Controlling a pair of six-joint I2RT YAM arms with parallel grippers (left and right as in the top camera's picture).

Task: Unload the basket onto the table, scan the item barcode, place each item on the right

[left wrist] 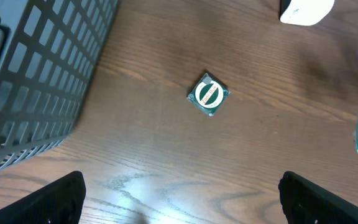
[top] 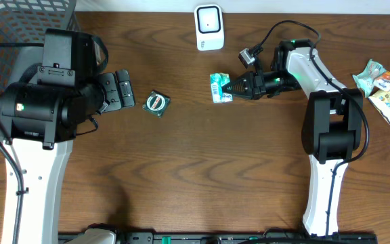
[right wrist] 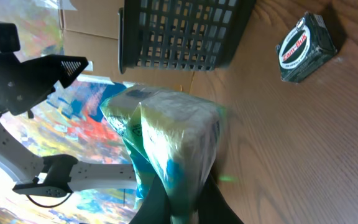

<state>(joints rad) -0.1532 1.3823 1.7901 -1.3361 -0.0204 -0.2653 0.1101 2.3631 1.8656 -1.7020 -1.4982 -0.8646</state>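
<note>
Right hand [top: 231, 87] pinching green packet [top: 219, 88], left hand [top: 127, 90] spread wide

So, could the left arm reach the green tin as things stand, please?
Probably yes: the left gripper is open, and the tin lies on bare table just ahead of it, nothing between.

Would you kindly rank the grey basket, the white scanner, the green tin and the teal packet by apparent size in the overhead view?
1. grey basket, though partly hidden
2. white scanner
3. green tin and teal packet: too alike to rank, and the packet is held in the right gripper
</note>
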